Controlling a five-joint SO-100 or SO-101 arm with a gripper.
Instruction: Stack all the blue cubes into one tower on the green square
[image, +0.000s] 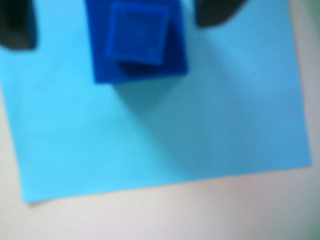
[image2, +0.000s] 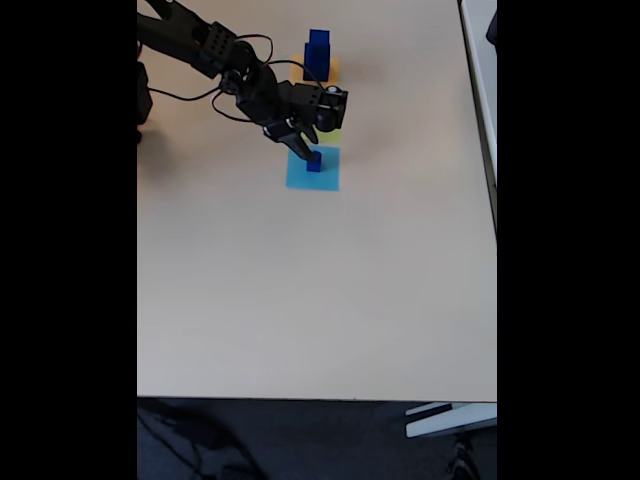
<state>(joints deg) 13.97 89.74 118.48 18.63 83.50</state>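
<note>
In the wrist view a small blue cube (image: 136, 35) sits on a bigger blue cube (image: 142, 70), both on a light-blue paper square (image: 165, 135). My gripper (image: 117, 22) is open, with one dark finger (image: 17, 27) to the left of the stack and the other (image: 215, 12) to the right, neither touching it. The fixed view shows the gripper (image2: 305, 148) right over that stack (image2: 314, 161). Another blue cube (image2: 318, 52) stands on an orange-yellow square (image2: 331, 68) farther back. Only a sliver of the green square (image2: 330, 136) shows, beside the gripper.
The three paper squares lie in a row at the far end of a beige table (image2: 320, 290). The arm (image2: 200, 42) reaches in from the top left with loose cables. The table's right edge (image2: 494, 200) is well away.
</note>
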